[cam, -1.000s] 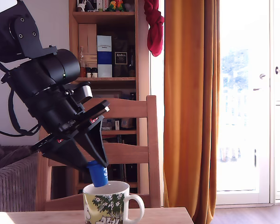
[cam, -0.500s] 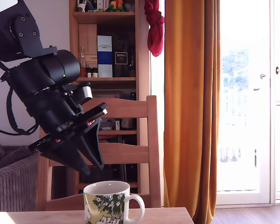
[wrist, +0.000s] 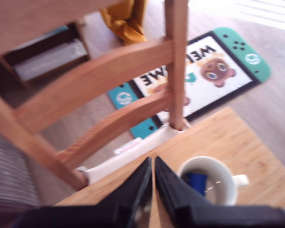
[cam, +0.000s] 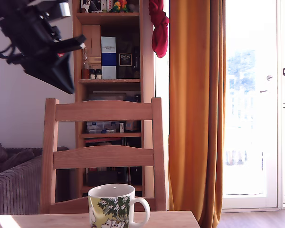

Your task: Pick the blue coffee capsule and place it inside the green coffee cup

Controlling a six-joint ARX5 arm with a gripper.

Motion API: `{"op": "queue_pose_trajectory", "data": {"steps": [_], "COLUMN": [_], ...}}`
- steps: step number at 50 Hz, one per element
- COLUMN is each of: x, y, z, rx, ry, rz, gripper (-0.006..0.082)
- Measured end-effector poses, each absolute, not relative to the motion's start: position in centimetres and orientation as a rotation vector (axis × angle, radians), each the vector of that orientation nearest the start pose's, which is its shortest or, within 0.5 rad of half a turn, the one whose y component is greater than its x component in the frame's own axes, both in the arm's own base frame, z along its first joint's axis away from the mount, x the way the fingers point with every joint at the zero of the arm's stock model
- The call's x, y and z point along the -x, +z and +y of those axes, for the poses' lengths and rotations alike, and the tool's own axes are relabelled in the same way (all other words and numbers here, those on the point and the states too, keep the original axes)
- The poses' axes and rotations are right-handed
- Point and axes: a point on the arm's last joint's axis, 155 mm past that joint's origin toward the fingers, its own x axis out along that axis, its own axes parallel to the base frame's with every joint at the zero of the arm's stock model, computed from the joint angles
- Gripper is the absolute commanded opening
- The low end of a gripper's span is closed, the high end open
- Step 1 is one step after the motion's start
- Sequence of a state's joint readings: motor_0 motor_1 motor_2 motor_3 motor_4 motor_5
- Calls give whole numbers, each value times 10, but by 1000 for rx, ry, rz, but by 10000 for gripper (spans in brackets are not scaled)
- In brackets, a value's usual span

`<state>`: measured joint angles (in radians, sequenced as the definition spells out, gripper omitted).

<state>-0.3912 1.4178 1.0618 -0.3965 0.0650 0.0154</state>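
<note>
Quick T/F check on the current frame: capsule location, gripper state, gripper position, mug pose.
1. The small blue coffee capsule lies inside the white leaf-printed ceramic mug. True.
2. The black gripper is shut on the capsule. False: its jaws are closed with nothing between them.
3. The gripper is down at the mug's rim. False: it is high above, up by the bookshelf level in the exterior view.
4. The mug stands upright on the wooden table. True.
5. The mug's handle points to the exterior view's left. False: to its right.

A matte black arm ends in a wedge-shaped black pincer (cam: 61,78) with small red marks.
</note>
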Motion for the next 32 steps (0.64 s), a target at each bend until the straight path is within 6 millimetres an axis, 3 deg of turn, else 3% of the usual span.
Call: {"op": "queue_pose_trajectory", "data": {"steps": [16, 24, 32], "x": [-385, -387, -383], "y": [173, 184, 170], "z": [-90, -71, -56], "rx": [-112, -107, -102], "ry": [-267, -226, -190], "rz": [737, 680, 684], "gripper": [-19, -19, -19]}}
